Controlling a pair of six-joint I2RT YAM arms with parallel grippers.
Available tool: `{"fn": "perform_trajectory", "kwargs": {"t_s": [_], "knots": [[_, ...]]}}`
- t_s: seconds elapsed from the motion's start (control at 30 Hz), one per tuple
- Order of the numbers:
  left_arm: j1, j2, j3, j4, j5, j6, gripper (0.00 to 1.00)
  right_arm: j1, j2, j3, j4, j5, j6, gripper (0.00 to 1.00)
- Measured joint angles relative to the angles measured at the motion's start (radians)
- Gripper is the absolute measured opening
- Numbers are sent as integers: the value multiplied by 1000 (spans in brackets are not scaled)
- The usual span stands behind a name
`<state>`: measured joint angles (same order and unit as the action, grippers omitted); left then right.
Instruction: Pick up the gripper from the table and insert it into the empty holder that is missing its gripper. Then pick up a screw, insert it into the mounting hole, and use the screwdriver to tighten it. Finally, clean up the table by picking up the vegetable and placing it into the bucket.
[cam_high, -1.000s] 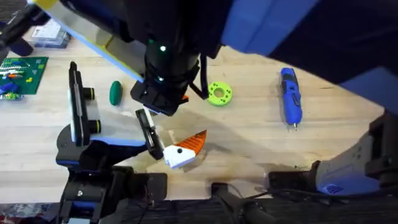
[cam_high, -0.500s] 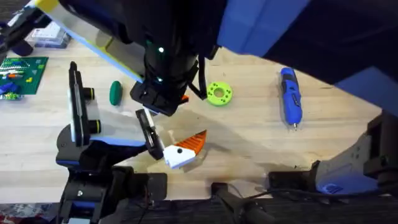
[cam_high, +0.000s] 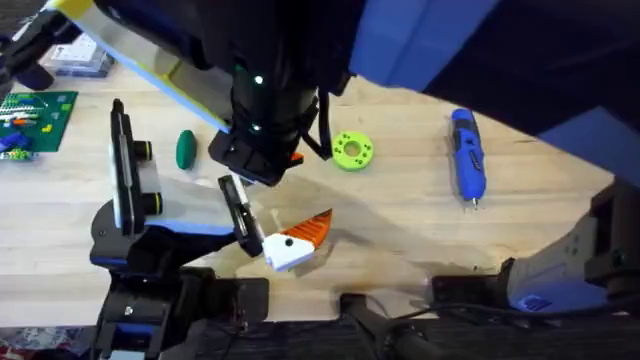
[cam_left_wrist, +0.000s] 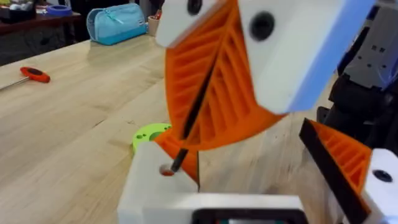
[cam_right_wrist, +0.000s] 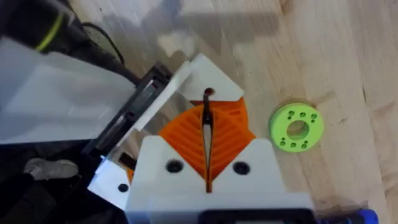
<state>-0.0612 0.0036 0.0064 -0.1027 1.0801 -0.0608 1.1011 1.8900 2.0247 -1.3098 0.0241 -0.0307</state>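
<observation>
While right tool (cam_right_wrist: 207, 163) pinches a screw (cam_right_wrist: 206, 121), vegetable (cam_high: 186, 149) lies on table (cam_high: 400, 215).

Lime-green ring disc (cam_high: 352, 151) on wooden table (cam_high: 400, 215); green circuit board (cam_high: 35, 118) far left.

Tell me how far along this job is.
Not done yet: the gripper sits at the left arm's end, but a screw is still going in. In hand: the right gripper pinches a screw at its mounting hole. Left: the screwdriver and the vegetable lie untouched on the table.
</observation>
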Motion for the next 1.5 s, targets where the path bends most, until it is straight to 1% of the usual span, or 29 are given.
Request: {"fn": "perform_trajectory", "kwargs": {"t_s": [1.37, 1.5], "knots": [[0, 0, 0, 0, 0, 0, 987, 0, 24, 1, 9, 9, 9, 13], [1, 0, 0, -1, -4, -11, 988, 0, 36, 3, 9, 10, 9, 13]]}}
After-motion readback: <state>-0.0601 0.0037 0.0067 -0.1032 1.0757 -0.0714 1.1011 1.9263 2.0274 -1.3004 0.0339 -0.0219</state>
